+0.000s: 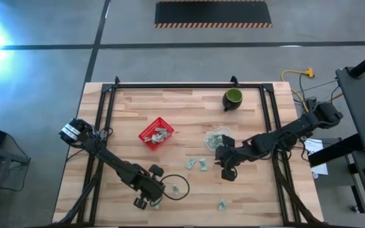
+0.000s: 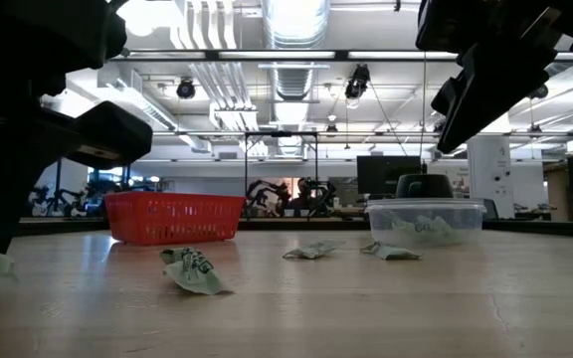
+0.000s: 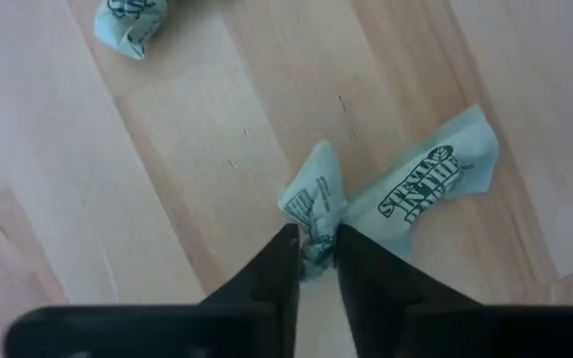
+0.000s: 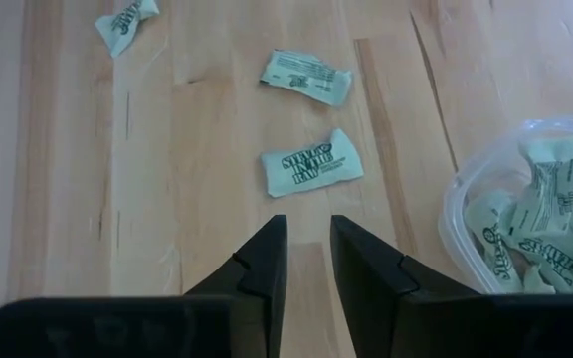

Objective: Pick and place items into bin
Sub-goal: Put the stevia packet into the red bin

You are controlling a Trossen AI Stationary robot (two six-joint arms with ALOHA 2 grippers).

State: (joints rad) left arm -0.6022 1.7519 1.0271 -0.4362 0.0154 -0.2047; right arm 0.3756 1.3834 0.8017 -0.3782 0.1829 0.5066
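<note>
Green-white packets: left tool [image 3: 314, 261] pinches one [image 3: 316, 204], two others beside; right tool [image 4: 308, 251] narrowly parted, empty, three packets ahead.

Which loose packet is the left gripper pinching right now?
The crumpled packet between the left gripper's fingertips at the table's near edge; its flat neighbour lies untouched beside it.

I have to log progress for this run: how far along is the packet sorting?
Done: a few packets already lie in the red basket. In hand: the left gripper pinches a packet near the table's front edge. Left: loose packets on the wood below the empty right gripper, plus many in the clear container.
</note>
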